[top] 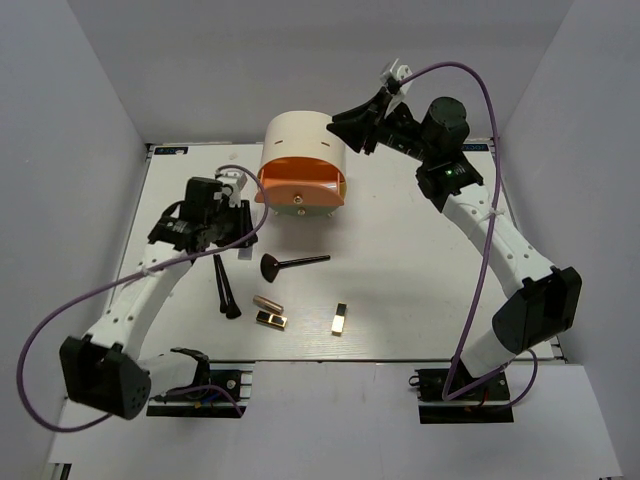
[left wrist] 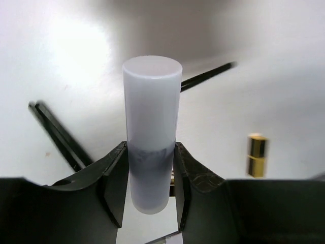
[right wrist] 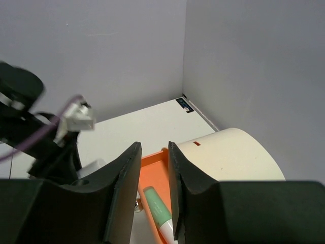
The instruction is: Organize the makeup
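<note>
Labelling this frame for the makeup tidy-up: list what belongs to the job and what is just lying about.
Job:
white tube, clamped in the left gripper
mint-green bottle, lying in the orange drawer
fan brush
two black brushes
copper lipstick
two gold-and-black cases

Not makeup:
cream box
purple cables

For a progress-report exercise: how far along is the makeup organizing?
Done: mint-green bottle lies in the orange drawer. In hand: left gripper holds the white tube between its jaws. Left on the table: fan brush, two black brushes, copper lipstick, two gold-and-black cases.
</note>
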